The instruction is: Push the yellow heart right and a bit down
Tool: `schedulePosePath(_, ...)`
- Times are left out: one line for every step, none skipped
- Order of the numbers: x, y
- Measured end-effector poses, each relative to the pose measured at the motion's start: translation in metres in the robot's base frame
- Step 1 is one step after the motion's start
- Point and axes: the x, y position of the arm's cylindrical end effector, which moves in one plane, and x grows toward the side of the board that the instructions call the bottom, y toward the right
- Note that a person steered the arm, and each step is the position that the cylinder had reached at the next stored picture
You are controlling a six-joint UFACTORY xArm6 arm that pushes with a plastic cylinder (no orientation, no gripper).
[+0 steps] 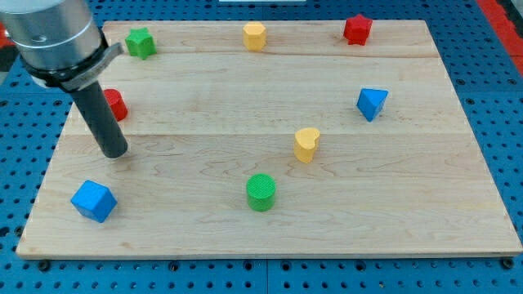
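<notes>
The yellow heart (306, 144) stands on the wooden board (204, 237), right of the middle. My tip (114, 153) rests on the board at the view's left, far left of the heart and at about its height. A red block (115, 104), partly hidden behind the rod, sits just above the tip. A blue cube (93, 201) lies below and left of the tip.
A green cylinder (261, 193) lies below and left of the heart. A blue block (372, 103) is up and to its right. Along the top edge are a green star block (140, 42), a yellow hexagon (255, 36) and a red star block (357, 29).
</notes>
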Motion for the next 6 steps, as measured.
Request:
schedulePosePath(-0.003, 0.027)
schedulePosePath(-0.018, 0.059)
schedulePosePath(-0.015, 0.099)
schedulePosePath(-0.016, 0.132)
schedulePosePath(-0.029, 0.153)
schedulePosePath(-0.029, 0.229)
